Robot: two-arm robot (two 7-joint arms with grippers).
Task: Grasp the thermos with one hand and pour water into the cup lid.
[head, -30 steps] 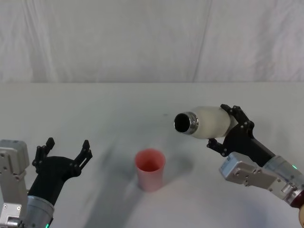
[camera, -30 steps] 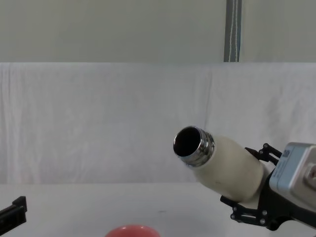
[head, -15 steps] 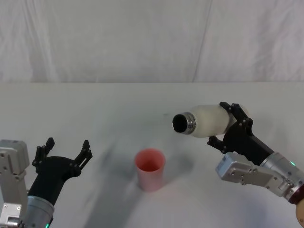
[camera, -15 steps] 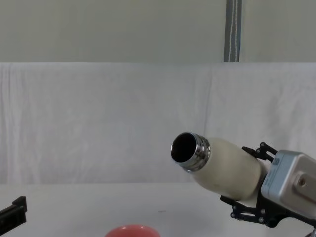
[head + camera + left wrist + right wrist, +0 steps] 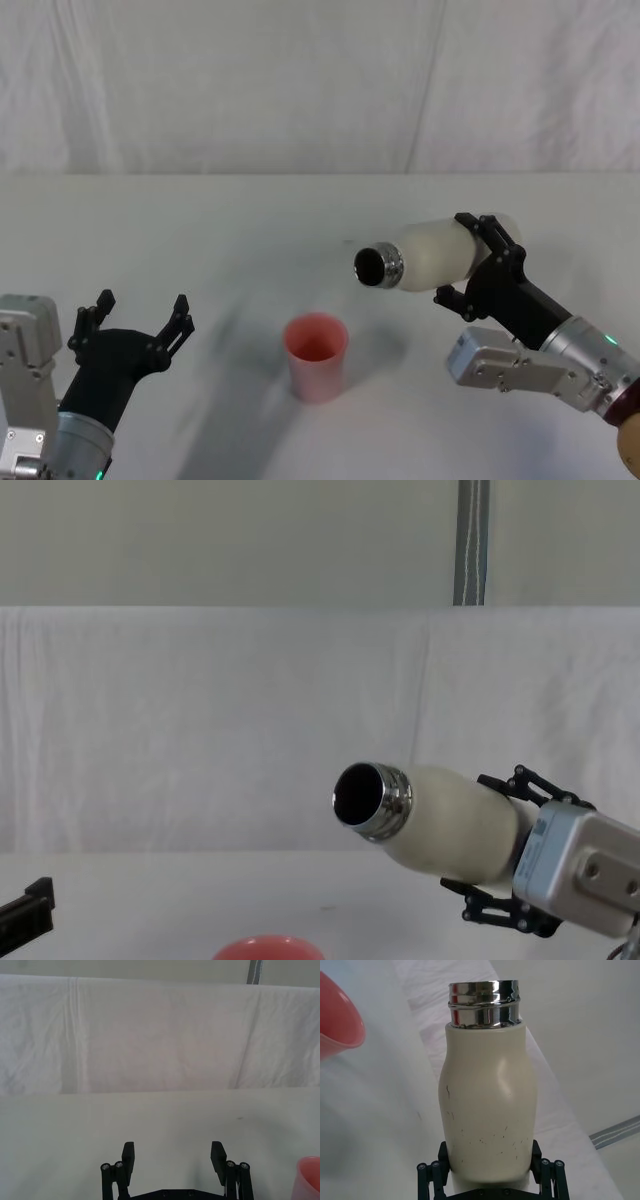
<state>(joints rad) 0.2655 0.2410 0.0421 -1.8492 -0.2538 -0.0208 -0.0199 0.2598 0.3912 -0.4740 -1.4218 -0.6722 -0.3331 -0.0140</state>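
Right gripper clamped round the thermos body, held near-horizontal above the table, mouth aimed toward the cup lid but short of it. Cup lid upright mid-table, toward the near edge. Left gripper idle, fingers apart, near-left corner.

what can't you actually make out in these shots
- Water level in the thermos: its mouth is a dark hole in the head and chest views.
- Cup lid: chest view's bottom edge leaves just the rim.
- Thermos base: right wrist view, hidden behind the right pincer.
- Left pincer: its base is cut by the left wrist view's edge.
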